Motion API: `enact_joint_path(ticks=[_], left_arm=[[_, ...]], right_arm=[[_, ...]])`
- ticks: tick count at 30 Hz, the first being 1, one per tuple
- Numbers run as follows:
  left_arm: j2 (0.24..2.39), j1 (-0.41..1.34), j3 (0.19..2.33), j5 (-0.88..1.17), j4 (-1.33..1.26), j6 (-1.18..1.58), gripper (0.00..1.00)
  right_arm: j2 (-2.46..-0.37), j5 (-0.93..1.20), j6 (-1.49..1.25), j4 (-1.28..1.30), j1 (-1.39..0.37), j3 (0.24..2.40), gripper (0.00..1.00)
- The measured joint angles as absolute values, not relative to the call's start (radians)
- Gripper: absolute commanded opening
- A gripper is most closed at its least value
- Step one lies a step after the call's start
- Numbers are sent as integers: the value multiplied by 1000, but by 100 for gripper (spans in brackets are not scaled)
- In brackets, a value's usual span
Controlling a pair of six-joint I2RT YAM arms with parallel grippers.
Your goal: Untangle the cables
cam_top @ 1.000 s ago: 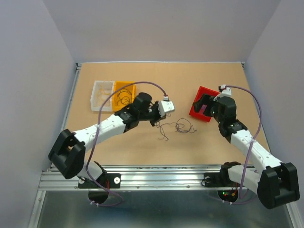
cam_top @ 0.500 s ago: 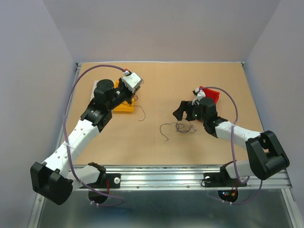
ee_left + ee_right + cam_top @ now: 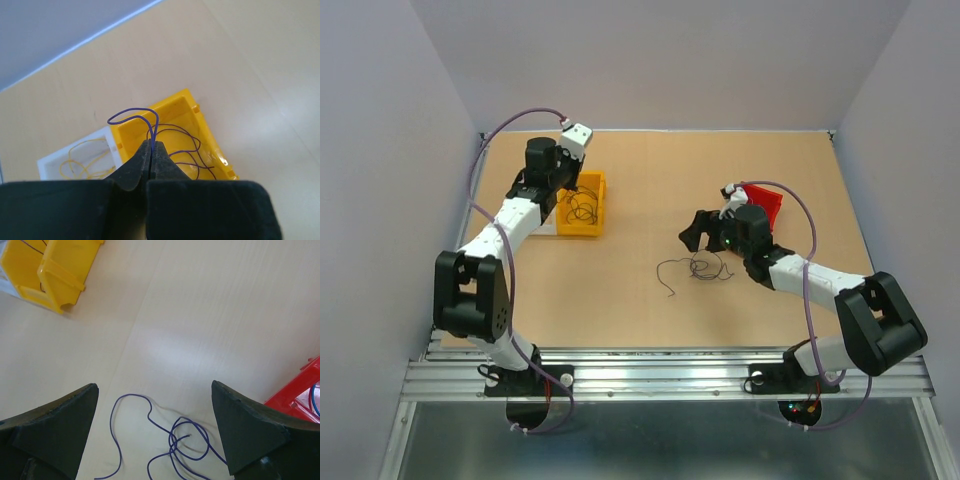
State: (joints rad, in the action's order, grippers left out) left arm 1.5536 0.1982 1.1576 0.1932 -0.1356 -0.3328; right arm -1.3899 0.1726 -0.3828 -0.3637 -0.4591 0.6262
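Fingers on the left (image 3: 135, 170), pinching one thin purple wire (image 3: 134, 111), have reached the yellow plastic bin (image 3: 192, 107); wide right fingers (image 3: 55, 425) overhang the tangle (image 3: 180, 440).

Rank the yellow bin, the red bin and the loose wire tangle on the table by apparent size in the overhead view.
1. Yellow bin and wire tangle: roughly alike in spread, so unranked; the wires themselves are hair-thin.
2. Red bin: looks smallest, but the right arm hides part of it.
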Motion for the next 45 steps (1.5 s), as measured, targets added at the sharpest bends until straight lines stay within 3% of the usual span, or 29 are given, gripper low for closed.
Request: enact_joint_path(ticks=[14,19,21,22,28,30,31,37,45], left_arm=[[1852,201,1224,109,-152,-258,3],[1873,201,1232,102,-126,-242,44],[1847,201,1204,105,-136,-243,56],[1823,202,1185,106,-132,-247,68],[1583,282,1068,58,-144,-268,83],[1502,351,1029,36,-176,-291,90],[1464,410,1005,33,-192,-318,99],[1433,704,932,86,-227,-439,99],[1625,831,956,139,-228,-532,99]], right_arm=[[-1364,141,-380,-369,-460,626,99],[-1364,122,-380,-367,-460,626,100],[-1365,111,-380,-366,-460,626,100],[-1365,105,-380,-364,-460,626,100],[-1365,74,-381,-342,-460,626,100],[-1361,60,-382,-334,-460,626,100],[-1357,53,-385,-327,-460,626,100],[-1214,-42,-404,-270,-463,605,100],[-911,-233,-464,-167,-466,562,100]])
